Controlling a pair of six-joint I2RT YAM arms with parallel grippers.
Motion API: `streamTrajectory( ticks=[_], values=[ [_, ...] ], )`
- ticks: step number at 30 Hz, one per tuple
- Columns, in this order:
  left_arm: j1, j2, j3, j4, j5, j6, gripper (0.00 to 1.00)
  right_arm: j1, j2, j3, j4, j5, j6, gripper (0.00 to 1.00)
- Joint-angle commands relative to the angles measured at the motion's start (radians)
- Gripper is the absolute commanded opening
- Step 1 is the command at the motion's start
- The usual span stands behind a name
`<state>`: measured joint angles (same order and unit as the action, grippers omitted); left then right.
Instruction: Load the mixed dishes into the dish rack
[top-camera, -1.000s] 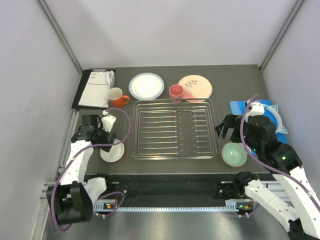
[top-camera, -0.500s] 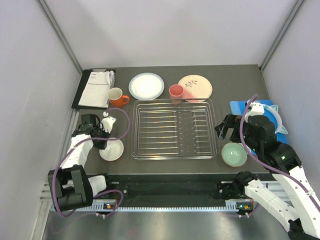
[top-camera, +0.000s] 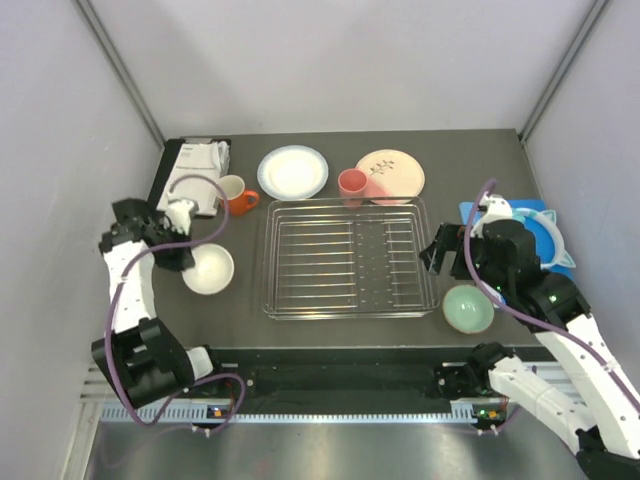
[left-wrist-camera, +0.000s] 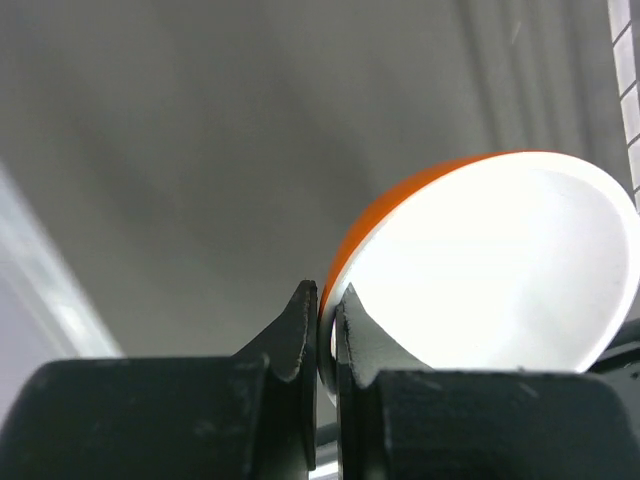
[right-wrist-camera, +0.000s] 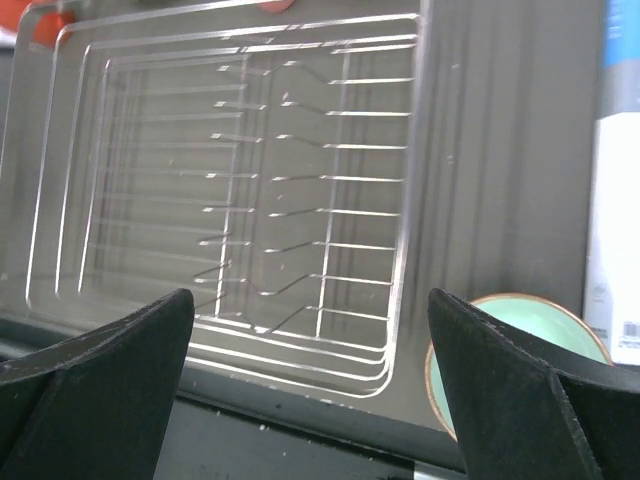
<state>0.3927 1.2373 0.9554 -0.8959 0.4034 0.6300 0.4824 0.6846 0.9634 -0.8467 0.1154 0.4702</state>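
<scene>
Left wrist cam shows what the top view hides: left gripper (left-wrist-camera: 326, 335) pinched shut on the white bowl (left-wrist-camera: 480, 270) rim, bowl outside orange, left of the dish rack (top-camera: 350, 203). Count: two bowls (other is the mint-green bowl (top-camera: 468, 308)), two plates (blue-rimmed plate (top-camera: 293, 172), beige plate (top-camera: 392, 175)), one mug (top-camera: 235, 194), one pink cup (top-camera: 352, 186). Left arm runs up the left side, wrist turned toward the rack; right gripper (top-camera: 437, 252) wide open at the rack's right edge.

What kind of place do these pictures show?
Probably a robot test cell, not a kitchen: two arms bolted to a dark table, plain grey walls around it, and a wire dish rack.
</scene>
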Motion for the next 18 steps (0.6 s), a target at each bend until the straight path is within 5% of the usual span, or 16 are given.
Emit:
streamTrajectory(
  ticks=[1, 7, 12, 18],
  values=[
    [0.041, -0.016, 0.227, -0.197, 0.182, 0.031, 0.0, 0.057, 0.065, 0.069, 0.119, -0.052, -0.033, 1.0],
    [-0.018, -0.029, 0.41, -0.189, 0.402, -0.19, 0.0, 0.3, 0.239, 0.162, 0.219, 0.059, -0.042, 1.0],
    [-0.317, -0.05, 0.431, -0.048, 0.183, -0.41, 0.0, 0.475, 0.456, 0.355, 0.244, 0.144, -0.053, 1.0],
    [-0.465, -0.056, 0.379, 0.061, 0.034, -0.484, 0.0, 0.525, 0.561, 0.457, 0.334, 0.095, -0.022, 1.0]
  ],
)
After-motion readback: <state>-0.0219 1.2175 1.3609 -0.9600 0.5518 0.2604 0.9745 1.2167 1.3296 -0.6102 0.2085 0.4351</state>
